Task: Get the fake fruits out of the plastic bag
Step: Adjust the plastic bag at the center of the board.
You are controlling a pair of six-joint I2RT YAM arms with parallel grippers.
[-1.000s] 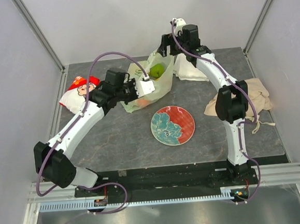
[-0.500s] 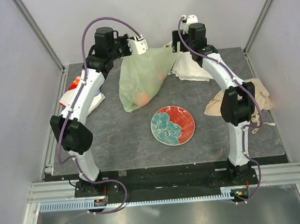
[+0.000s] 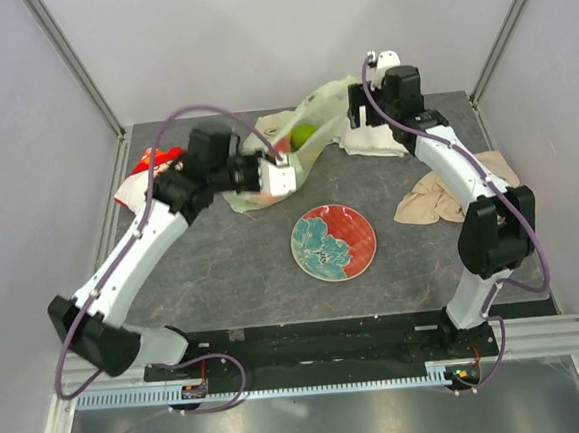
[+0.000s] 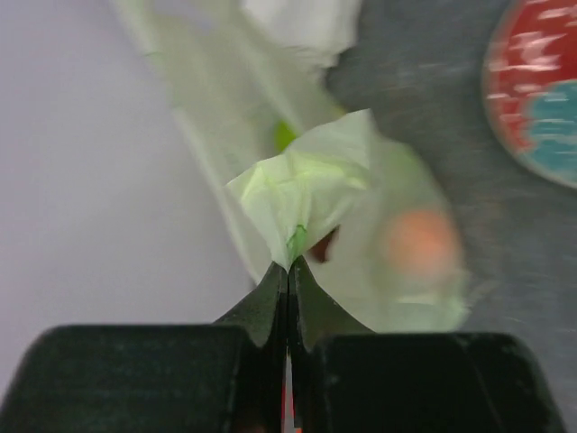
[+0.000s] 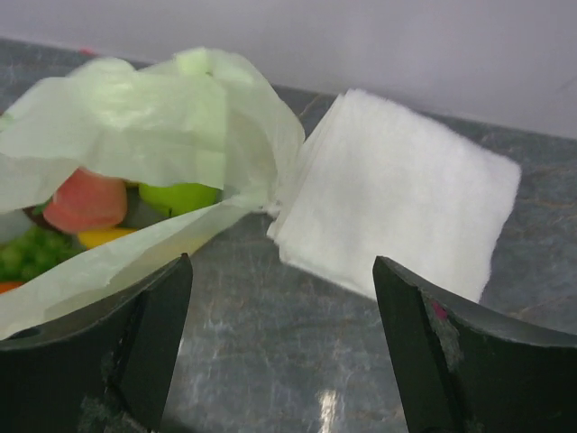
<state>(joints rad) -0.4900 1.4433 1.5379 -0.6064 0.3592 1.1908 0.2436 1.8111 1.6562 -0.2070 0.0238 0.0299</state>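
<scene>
The pale-green plastic bag (image 3: 312, 124) is held up by its rim over the table at the back. A pinch of the bag (image 4: 306, 189) sits between my left gripper's (image 4: 288, 263) shut jaws. An orange fruit (image 4: 416, 244) shows blurred through the film. In the right wrist view the bag's mouth (image 5: 135, 117) gapes, showing a pink peach (image 5: 86, 203), a green apple (image 5: 180, 197), a yellow fruit (image 5: 104, 236) and green grapes (image 5: 22, 253). My right gripper (image 5: 281, 271) hangs open over bare table beside the mouth, holding nothing. From above, a green fruit (image 3: 303, 135) shows in the bag, with the left gripper (image 3: 288, 166) and right gripper (image 3: 355, 121) on either side.
A folded white towel (image 5: 406, 198) lies right beside the bag's mouth, under my right gripper's far finger. The flowered plate (image 3: 334, 242) sits mid-table in front of the bag. A red snack packet (image 3: 146, 173) is at the left edge and a beige cloth (image 3: 439, 200) at the right.
Half a second ago my left gripper held the bag lifted high at the back. It has since come forward, and the bag is still held up by its rim. My right arm shifted slightly right.
</scene>
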